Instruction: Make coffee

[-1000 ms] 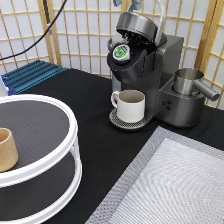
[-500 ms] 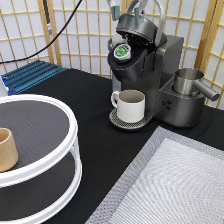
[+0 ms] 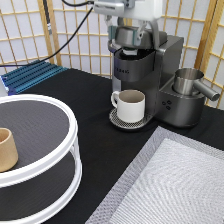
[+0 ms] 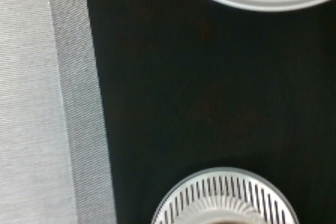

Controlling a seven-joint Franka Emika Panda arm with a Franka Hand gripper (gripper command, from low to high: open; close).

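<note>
While the tool (image 3: 129, 31) presses the brewer lid (image 3: 131, 39), the mug (image 3: 131, 105) waits below.

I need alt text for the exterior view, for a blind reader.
The gripper presses on the coffee machine's lid; a cream mug sits on its drip tray. A tan cup stands on a white two-tier stand at left.

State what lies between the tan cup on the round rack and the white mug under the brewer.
In the exterior view, only the rack's white rim and bare black tabletop separate the tan cup from the white mug.
</note>
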